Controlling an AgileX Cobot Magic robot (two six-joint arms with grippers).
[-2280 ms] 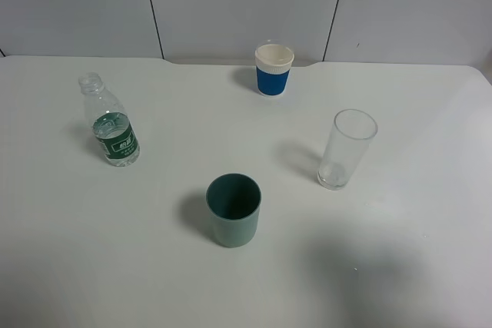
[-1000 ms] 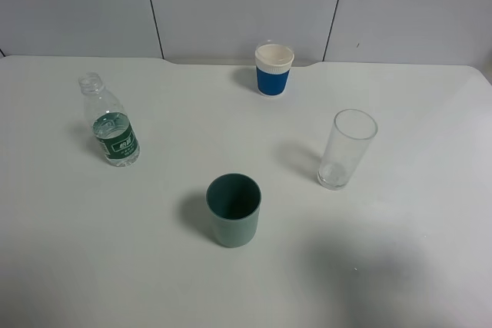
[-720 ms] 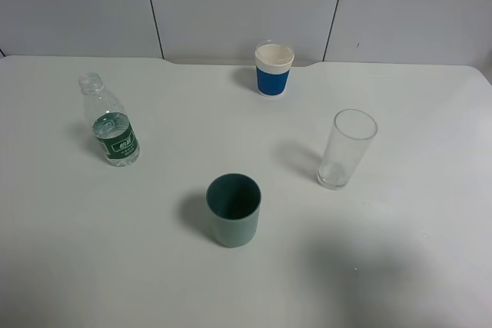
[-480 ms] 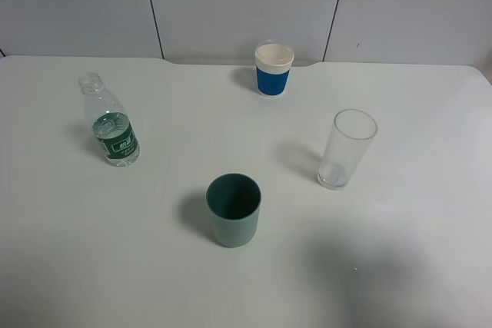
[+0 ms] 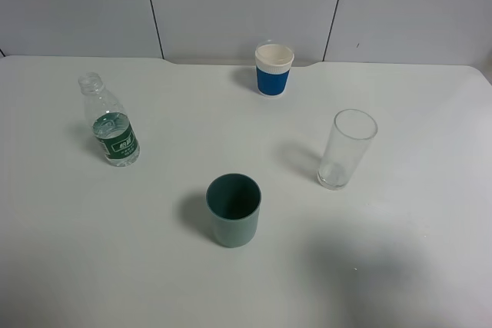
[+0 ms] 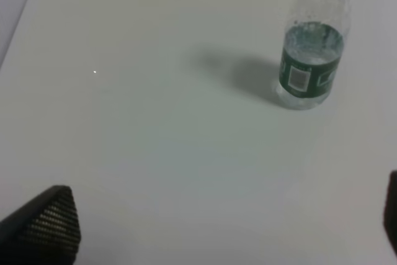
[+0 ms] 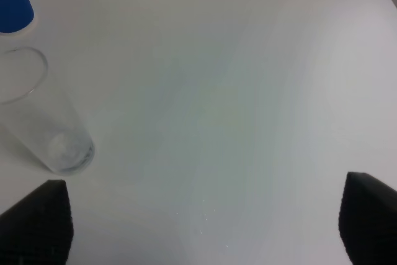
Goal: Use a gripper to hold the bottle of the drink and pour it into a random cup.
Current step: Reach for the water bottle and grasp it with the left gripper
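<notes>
A white surface [image 5: 400, 266] seen from above, with four containers standing upright and well apart. The bottle [image 5: 111, 124], small and clear with a dark green label and no cap, stands at the left side, holding a little clear liquid. The grey-green cup [image 5: 233, 210], short and wide with a darker inside, stands near the front centre. A blue-and-white paper cup [image 5: 274, 69] stands at the back edge by the wall. A tall clear glass [image 5: 347, 149] stands on the right.

From the left wrist view, the left fingers [image 6: 46, 224] are spread wide with nothing between them; the bottle [image 6: 312, 60] stands beyond them, untouched. From the right wrist view, the right fingers [image 7: 37, 221] are likewise spread wide and empty, above bare surface, with the glass [image 7: 40, 119] and paper cup [image 7: 12, 1] to one side.
</notes>
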